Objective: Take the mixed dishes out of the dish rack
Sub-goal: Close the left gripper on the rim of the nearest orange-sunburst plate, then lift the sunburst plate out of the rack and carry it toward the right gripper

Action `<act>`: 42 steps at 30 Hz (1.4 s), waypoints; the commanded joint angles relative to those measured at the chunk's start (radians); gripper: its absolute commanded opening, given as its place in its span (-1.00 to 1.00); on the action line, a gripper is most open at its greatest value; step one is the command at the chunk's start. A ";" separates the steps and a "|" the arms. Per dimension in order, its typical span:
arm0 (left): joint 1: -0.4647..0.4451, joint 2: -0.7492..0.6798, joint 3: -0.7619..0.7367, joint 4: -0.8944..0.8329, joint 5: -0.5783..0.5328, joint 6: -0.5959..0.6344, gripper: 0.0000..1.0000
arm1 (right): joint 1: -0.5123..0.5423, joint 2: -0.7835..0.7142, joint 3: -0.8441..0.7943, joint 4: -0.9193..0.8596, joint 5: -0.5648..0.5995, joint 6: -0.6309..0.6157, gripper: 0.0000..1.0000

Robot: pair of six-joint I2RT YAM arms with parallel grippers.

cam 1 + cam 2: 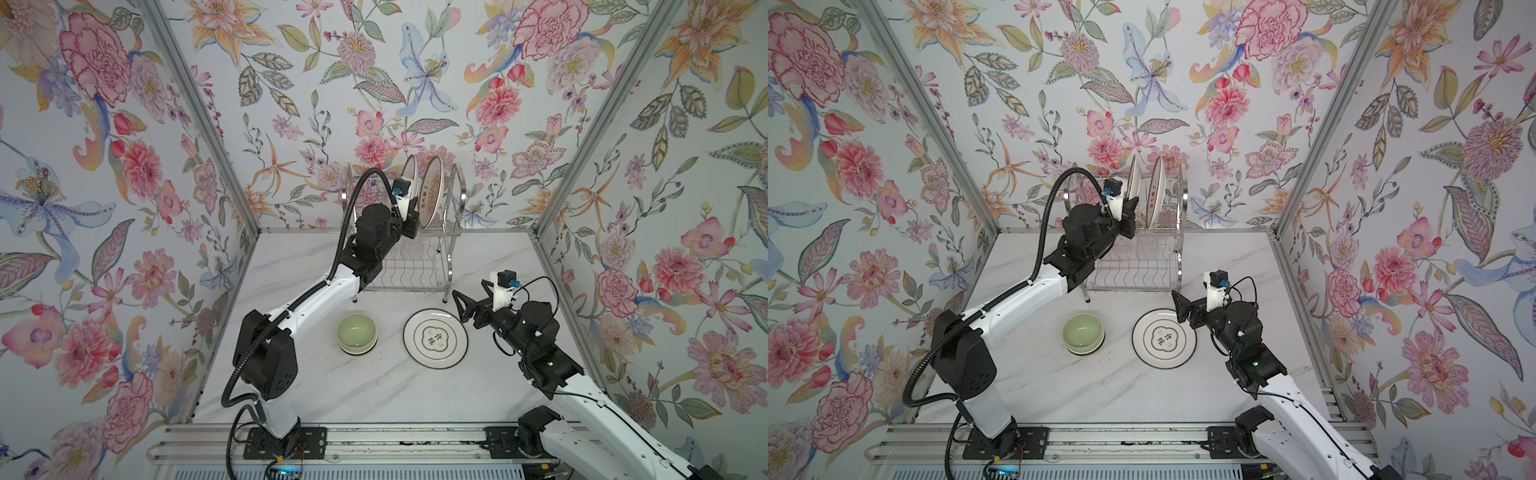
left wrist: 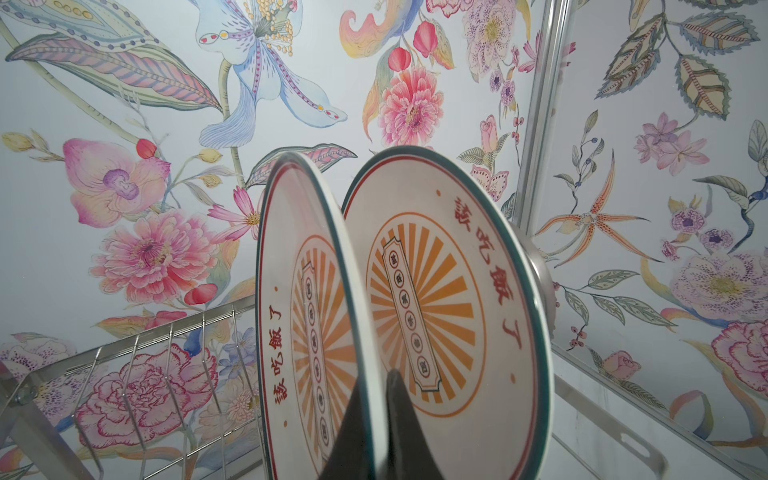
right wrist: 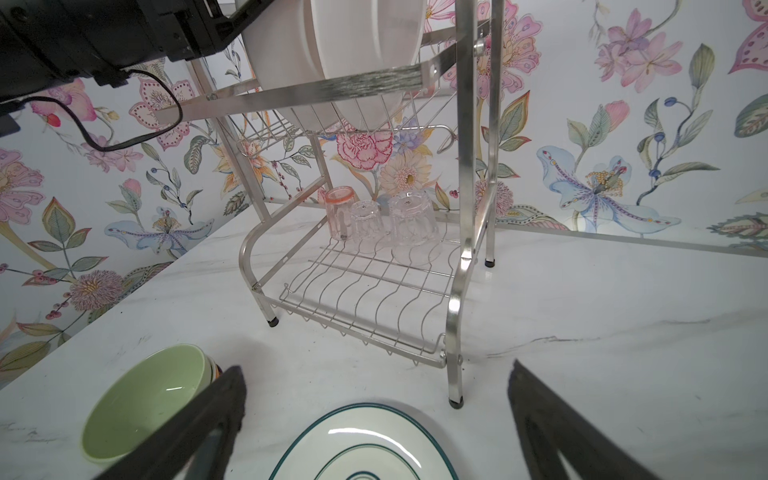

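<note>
White ceramic is what we are gripping: our left pincer [image 2: 374, 386] is clamping shut on the lower rim of a round white plate with the orange sunburst and red characters [image 2: 291, 311]. It is standing on edge in the upper tier of the two-tier shiny silver wire dish rack [image 1: 451, 232], just beside a second sunburst plate [image 2: 436, 299]. We are judging the gripped plate to be stiff, fairly heavy for a thin rim pinch, slick with glaze and breakable. So the hold wants to sit deep over the rim, and the lift is calling for a straight rise out of the wires without knocking its neighbour. Our right pincer [image 1: 459, 307] is hanging wide open and empty above the edge of a round white plate with a dark rim and dark characters [image 1: 435, 338]. That plate is already lying flat on the white marble-patterned table [image 1: 374, 395], near a pale green bowl [image 1: 357, 332] that seems to be nested on another bowl. On the lower tier a small pink glass cup [image 3: 340, 212] and two clear glass cups [image 3: 415, 228] are waiting. We are expecting them to be light, slippery and fragile, and best taken across the body.
</note>
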 commanded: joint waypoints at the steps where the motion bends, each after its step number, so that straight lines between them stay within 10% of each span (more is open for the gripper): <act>1: -0.005 -0.031 -0.022 0.027 -0.003 0.021 -0.98 | -0.004 0.005 0.003 0.031 0.000 0.015 0.98; 25: -0.007 -0.126 0.043 0.143 0.061 0.048 -1.00 | -0.006 0.025 0.019 0.044 0.004 0.040 0.98; 42: -0.008 -0.547 -0.368 0.173 0.183 0.174 -1.00 | -0.018 0.052 0.114 -0.065 -0.047 0.136 0.98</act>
